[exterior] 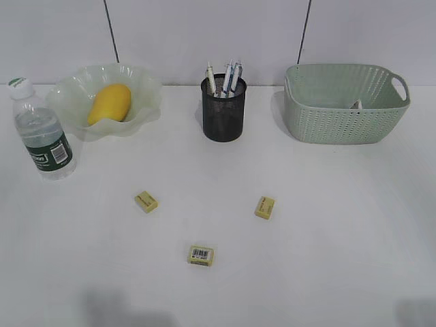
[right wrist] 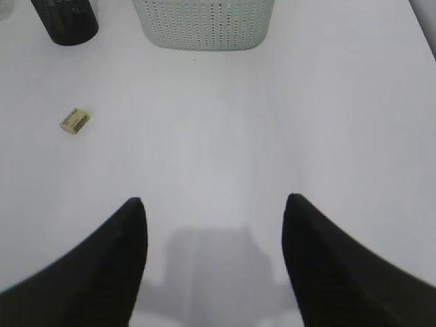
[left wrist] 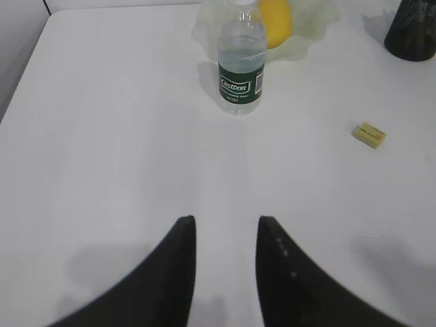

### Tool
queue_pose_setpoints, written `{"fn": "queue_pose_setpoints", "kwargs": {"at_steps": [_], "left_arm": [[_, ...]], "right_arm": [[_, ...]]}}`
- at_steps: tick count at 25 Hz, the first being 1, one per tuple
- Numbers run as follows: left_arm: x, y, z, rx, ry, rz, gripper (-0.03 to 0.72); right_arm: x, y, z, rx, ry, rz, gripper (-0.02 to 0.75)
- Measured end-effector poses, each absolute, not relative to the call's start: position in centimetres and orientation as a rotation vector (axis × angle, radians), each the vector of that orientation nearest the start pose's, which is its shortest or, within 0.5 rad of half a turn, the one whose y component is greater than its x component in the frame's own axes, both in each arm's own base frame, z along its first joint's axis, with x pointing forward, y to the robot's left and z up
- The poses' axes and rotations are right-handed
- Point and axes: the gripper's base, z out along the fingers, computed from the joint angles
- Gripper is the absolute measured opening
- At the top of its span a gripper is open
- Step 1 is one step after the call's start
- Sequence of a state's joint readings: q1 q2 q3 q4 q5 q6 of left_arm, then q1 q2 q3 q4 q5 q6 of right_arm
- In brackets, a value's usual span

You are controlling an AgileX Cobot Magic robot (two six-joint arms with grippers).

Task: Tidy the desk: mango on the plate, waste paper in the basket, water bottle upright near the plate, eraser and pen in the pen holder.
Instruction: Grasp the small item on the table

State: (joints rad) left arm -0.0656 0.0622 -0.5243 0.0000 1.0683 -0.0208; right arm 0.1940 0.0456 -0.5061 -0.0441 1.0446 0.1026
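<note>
The left gripper point(left wrist: 225, 235) hovers over the white counter point(exterior: 327, 225) with its jaws apart, a narrow gap between them and nothing in it; straight ahead of them the water bottle point(left wrist: 240, 65) stands upright, and just behind it the mango point(left wrist: 276, 22) lies in the ruffled green plate point(exterior: 139, 85). One yellow eraser point(left wrist: 369, 133) lies ahead to their right. The right gripper point(right wrist: 214, 225) has its jaws wide apart and empty; ahead stands the sage-green basket point(right wrist: 203, 24), ahead to their left the black mesh pen holder point(right wrist: 65, 20) and another eraser point(right wrist: 75, 120)
</note>
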Motion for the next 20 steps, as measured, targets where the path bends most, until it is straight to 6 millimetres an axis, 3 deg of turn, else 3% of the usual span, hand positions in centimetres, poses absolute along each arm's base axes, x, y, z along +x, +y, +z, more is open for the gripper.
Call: {"fn": "queue_pose_setpoints", "kwargs": {"at_steps": [9,15,20], "left_arm": [[0.6,-0.1,28.5,0.047,2.11,-0.062,0.244],[2.4,-0.7,31.9,0.042,2.059,-0.143,0.246],[5.3,-1.5,34.6,0.048,2.092,-0.234,0.248]], "right_arm": [[0.3,-0.3,28.0,-0.092,2.066,0.132,0.498],[0.3,-0.3,28.0,-0.09,2.067,0.133,0.498],[0.3,-0.3,28.0,-0.09,2.067,0.133,0.498]]}}
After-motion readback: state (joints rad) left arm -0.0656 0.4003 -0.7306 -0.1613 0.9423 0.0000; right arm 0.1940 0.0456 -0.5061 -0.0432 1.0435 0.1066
